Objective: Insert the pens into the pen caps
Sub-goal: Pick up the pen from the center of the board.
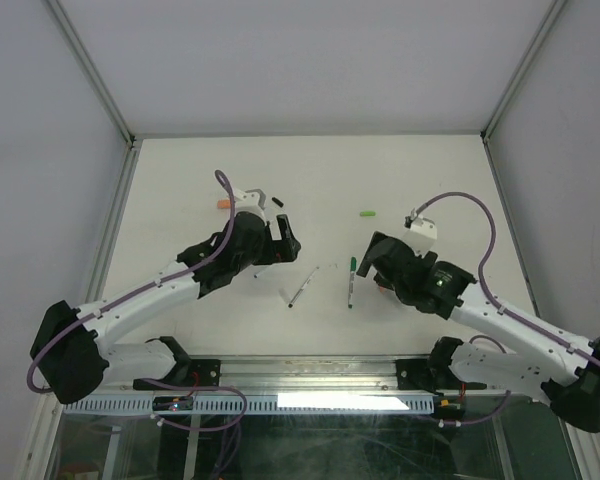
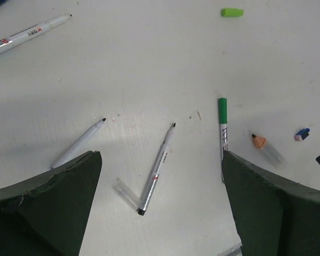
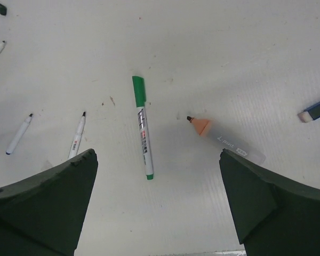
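Green-capped pen (image 3: 143, 128) lying between the right fingers (image 3: 48, 202), spread wide and empty, left fingers (image 2: 48, 202) likewise released, holding nothing.

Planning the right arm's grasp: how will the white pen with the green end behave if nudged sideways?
The pen with the green end lies flat on the smooth table; slim and round, it will probably roll. It looks like rigid plastic, so likely stiff and light.
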Robot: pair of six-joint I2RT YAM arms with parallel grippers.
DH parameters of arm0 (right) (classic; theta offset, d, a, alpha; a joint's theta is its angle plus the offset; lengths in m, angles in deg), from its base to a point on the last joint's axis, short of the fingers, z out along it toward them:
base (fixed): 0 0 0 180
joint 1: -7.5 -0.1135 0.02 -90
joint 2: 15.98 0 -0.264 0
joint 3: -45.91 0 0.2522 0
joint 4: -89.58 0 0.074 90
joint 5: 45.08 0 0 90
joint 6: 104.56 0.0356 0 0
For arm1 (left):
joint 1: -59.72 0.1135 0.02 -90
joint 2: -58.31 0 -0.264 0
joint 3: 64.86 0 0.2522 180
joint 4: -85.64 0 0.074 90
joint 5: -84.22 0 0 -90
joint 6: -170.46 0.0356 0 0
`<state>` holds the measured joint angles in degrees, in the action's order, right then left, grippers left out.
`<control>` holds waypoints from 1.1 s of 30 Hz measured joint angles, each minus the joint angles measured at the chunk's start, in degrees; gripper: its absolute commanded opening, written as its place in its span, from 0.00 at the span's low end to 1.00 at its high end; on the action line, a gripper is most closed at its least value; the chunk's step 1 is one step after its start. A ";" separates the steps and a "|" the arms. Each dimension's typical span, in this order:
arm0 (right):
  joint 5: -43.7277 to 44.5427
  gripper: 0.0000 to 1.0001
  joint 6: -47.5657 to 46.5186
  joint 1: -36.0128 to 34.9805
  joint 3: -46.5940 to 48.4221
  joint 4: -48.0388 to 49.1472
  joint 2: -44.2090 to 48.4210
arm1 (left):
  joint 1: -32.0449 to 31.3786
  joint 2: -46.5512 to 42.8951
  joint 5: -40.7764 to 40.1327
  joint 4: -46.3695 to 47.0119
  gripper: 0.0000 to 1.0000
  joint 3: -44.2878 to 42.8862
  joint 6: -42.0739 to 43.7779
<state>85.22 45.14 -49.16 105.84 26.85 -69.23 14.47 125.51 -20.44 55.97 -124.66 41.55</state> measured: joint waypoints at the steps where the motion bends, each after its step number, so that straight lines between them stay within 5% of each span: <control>1: -2.97 1.00 -2.38 3.17 -0.26 1.38 -0.26 | 0.00 0.66 0.22 -0.90 0.95 -0.55 0.83; 6: -19.21 0.99 -13.57 15.85 -0.70 7.89 -5.84 | 0.00 4.70 2.10 -5.07 0.84 -4.15 5.60; 10: -25.59 0.97 -17.38 19.37 1.05 8.35 -13.25 | -0.04 8.70 4.98 -6.60 0.77 -6.82 9.03; 17: -29.46 0.96 -20.04 20.33 1.46 12.15 -12.96 | -2.84 15.74 7.26 -9.35 0.68 -9.68 13.16; 33: -34.60 0.75 -21.24 21.88 -3.08 16.33 -4.63 | -7.65 29.40 7.06 -13.18 0.48 -13.88 17.33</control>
<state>50.62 23.89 -27.28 102.76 43.18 -73.87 6.82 154.91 -13.38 42.79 -138.54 58.88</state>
